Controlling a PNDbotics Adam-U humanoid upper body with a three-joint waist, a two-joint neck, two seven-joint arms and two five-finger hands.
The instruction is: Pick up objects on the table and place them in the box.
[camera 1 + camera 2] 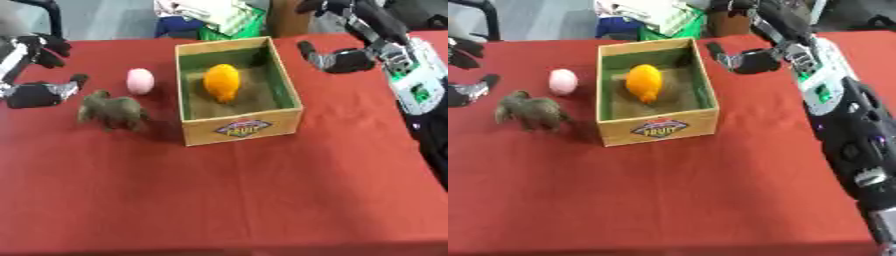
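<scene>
Left eye view: the box (240,95), an open cardboard carton with green inner walls and a printed label on its near face, stands upright on the red counter (262,200). Inside it lies one orange object (222,82), rounded and elongated, resting on the box floor toward the far half. Nothing else is seen inside.

Outside the box, to its left, a pink ball (140,80) rests on the counter, close to the box wall but apart from it. Nearer the camera, a grey-green toy animal (112,111) stands on its legs, just beside the ball and short of the box.

The right hand (337,60) hangs beyond the box's far right corner, fingers (307,50) partly curled, holding nothing. The left hand (39,92) sits at the left edge, near the toy animal but not touching it; its fingers and thumb are apart.

The right eye view shows more of the right forearm and only a sliver of the left hand. Green and white items (223,17) lie beyond the counter's far edge.
</scene>
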